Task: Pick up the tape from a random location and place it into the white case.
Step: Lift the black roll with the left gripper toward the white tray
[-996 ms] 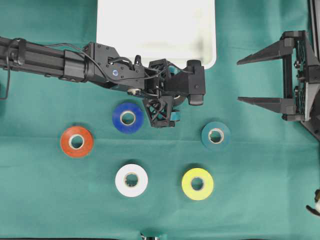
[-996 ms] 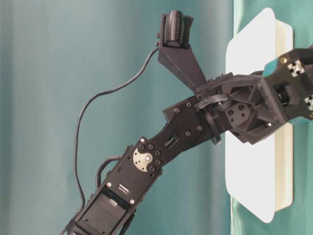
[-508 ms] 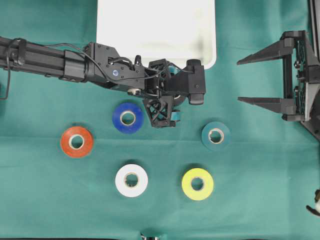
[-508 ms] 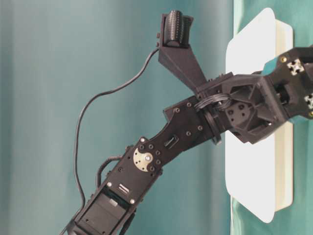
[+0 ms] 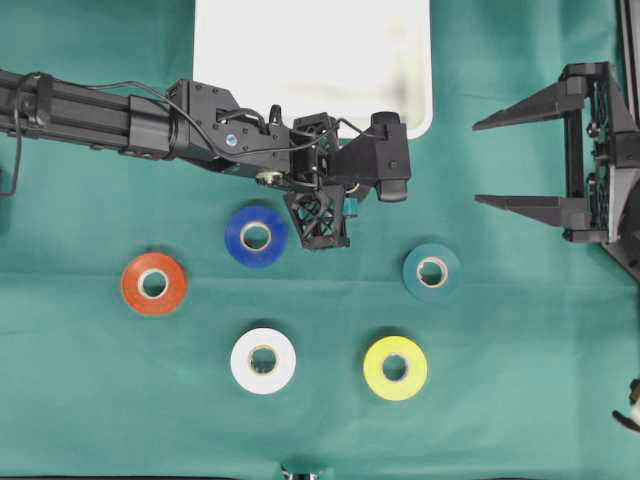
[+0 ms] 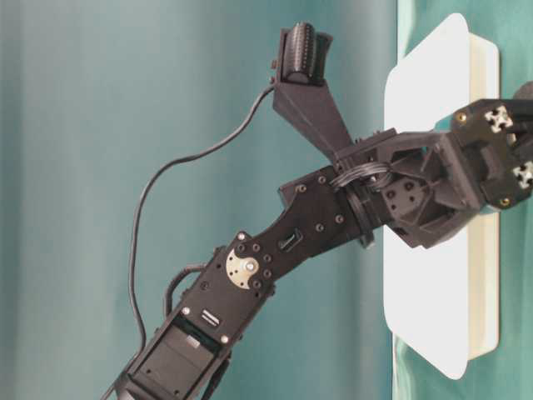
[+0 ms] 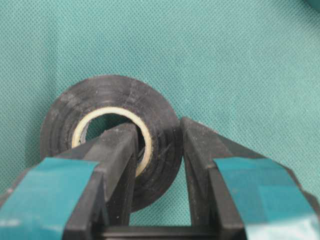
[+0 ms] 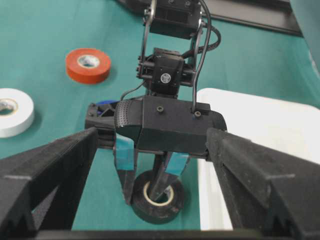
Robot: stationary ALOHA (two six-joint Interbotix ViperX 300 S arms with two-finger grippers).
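Pinching the black tape roll (image 7: 112, 140) through its wall, one finger in the core, our left gripper (image 7: 157, 165) has it on the cloth; the white case (image 5: 310, 55) lies just beyond, so we lift and carry there. Our right gripper (image 5: 525, 160) stands spread, farther off.

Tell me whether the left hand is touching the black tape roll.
Touching. The left wrist view shows the left hand shut on the black tape roll: one finger inside the core, the other against the outer wall, pinching the wall between them.
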